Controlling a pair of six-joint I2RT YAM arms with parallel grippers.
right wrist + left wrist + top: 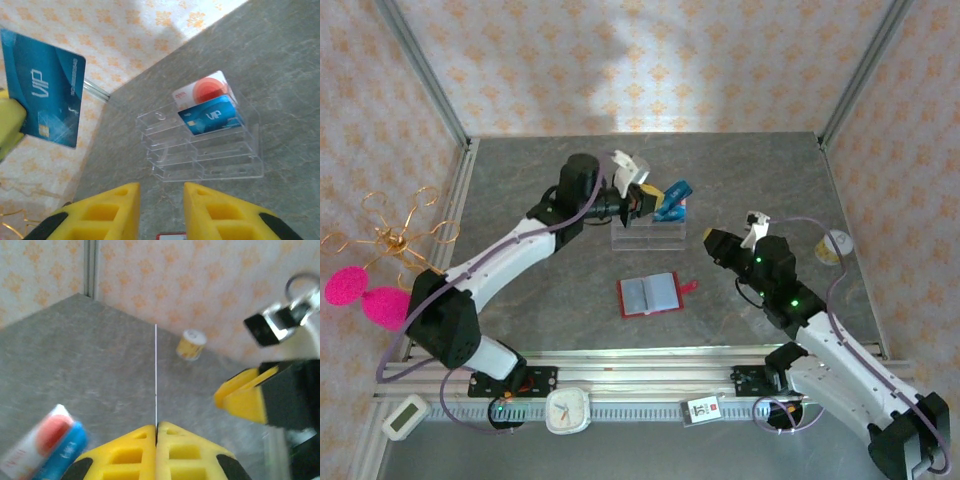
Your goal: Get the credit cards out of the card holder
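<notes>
Card, blue, sits pinched in your left gripper, its long axis across the shut jaws; the rack lies down-left of them. Your right gripper stands narrowly parted and empty, with the wallet lying open near it.

The grey marbled tabletop carries a clear acrylic stepped rack toward the back. An open red book-style card holder lies nearer, with a small yellow-and-white round tub at the right.

Glossy plastic cards; clear shiny plastic rack; matt, mottled stone-look table; smooth clear plastic sleeves in wallet.
</notes>
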